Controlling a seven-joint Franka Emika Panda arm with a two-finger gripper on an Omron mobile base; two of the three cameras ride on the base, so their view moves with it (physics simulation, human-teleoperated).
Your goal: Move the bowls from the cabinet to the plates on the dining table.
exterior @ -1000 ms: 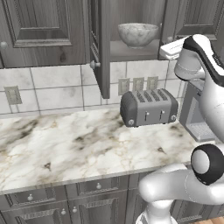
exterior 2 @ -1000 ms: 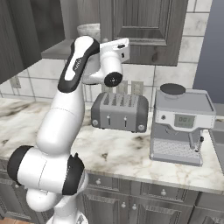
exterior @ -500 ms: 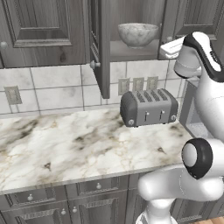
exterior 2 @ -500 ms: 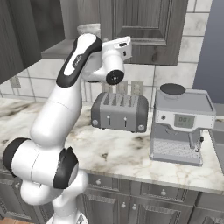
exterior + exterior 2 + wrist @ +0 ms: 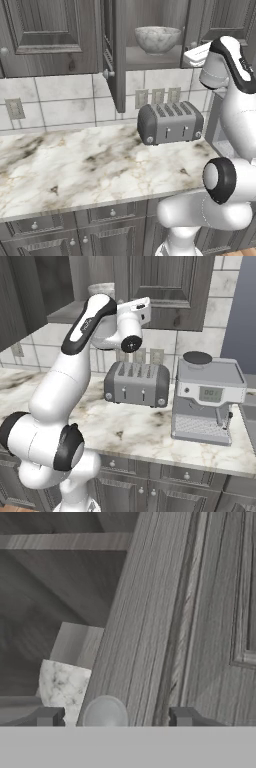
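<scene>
One marbled grey-white bowl [image 5: 157, 39] stands on the shelf of the dark wood-grain cabinet [image 5: 60, 30], whose left door [image 5: 114, 55] hangs open, edge on. My gripper [image 5: 187, 54] is at the lower edge of the right door [image 5: 202, 22], just right of the bowl. In the hand view the gripper [image 5: 116, 716] straddles the door's round knob [image 5: 105, 712] with a gap on each side, open. The bowl [image 5: 62, 687] peeks out left of the door's edge. From the right base view the gripper [image 5: 146, 304] points at the door [image 5: 165, 286]. The plates and dining table are out of view.
A grey toaster [image 5: 170, 122] sits on the marble counter [image 5: 75, 165] below the cabinet. A coffee machine [image 5: 207, 398] stands to its right. Grey drawers [image 5: 65, 225] run under the counter, and wall outlets [image 5: 157, 96] sit behind the toaster.
My hand has stayed at the right door's lower edge. The arm's elbow and lower links have swung around a little behind it.
</scene>
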